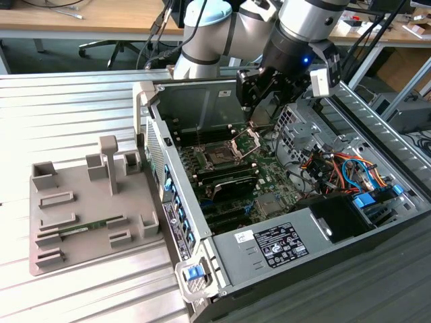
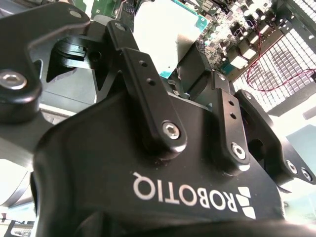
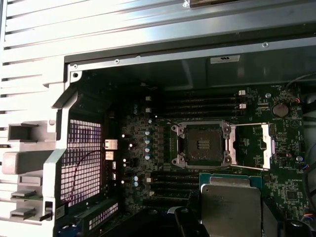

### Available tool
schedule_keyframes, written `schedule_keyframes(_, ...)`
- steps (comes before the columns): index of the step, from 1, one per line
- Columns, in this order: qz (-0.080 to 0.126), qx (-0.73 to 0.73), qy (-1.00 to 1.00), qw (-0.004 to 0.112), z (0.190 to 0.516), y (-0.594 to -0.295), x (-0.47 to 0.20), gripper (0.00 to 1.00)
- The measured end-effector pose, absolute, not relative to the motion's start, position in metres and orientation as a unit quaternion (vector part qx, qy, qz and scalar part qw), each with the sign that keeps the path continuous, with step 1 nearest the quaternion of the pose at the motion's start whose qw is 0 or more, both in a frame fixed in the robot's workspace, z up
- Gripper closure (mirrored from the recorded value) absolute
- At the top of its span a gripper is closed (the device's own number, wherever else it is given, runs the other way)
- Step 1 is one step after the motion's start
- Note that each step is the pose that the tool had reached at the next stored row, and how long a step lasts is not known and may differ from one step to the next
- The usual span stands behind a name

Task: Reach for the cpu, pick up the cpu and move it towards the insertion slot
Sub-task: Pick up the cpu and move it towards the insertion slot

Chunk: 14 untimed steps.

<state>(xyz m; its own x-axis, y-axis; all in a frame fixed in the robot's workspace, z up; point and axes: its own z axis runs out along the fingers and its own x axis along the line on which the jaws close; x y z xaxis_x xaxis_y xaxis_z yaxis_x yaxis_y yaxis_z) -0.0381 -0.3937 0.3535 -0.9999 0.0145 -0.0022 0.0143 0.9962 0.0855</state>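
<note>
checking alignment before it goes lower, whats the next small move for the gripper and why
Probably a short sideways shift to centre the cpu over the insertion slot before any descent. The gripper is shut on the chip inside the open computer case, and in the first wrist view the chip sits offset beside the socket, whose bracket is swung open.

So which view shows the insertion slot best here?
The first wrist view: the insertion slot lies open and unobstructed, its dark socket and metal frame plain, with the cpu held near it. The exterior view shows the slot from farther off, inside the case below the gripper. The second wrist view shows the gripper body.
</note>
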Motion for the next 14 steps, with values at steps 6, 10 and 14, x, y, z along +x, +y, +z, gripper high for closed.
schedule_keyframes(6, 0.043, 0.007, 0.999, 0.001, 0.3523, -0.3937, -0.0381, 0.45)
schedule_keyframes(10, 0.043, 0.007, 0.999, 0.001, 0.351, -0.3937, -0.0381, 0.45)
schedule_keyframes(14, 0.043, 0.007, 0.999, 0.001, 0.3502, -0.3938, -0.0381, 0.45)
